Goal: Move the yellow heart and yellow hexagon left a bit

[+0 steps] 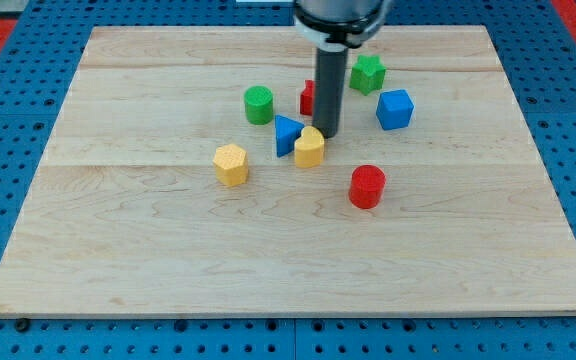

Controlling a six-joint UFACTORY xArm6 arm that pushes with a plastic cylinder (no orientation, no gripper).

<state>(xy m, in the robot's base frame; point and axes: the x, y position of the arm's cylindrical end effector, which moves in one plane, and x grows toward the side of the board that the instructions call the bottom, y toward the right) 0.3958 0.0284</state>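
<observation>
Jaws: none fitted, nothing held | my tip: touching yellow heart at its far-right edge | yellow hexagon: left of heart, apart | blue block: touching heart's far-left | surface: wooden

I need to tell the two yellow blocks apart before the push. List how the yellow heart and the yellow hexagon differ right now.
1. The yellow heart sits further to the view's right; the yellow hexagon lies left and slightly lower.
2. My tip is right beside the heart's upper right; the hexagon stands well clear of it.
3. The heart is right next to the blue block; the hexagon stands alone.
Both are yellow and similar in size.
</observation>
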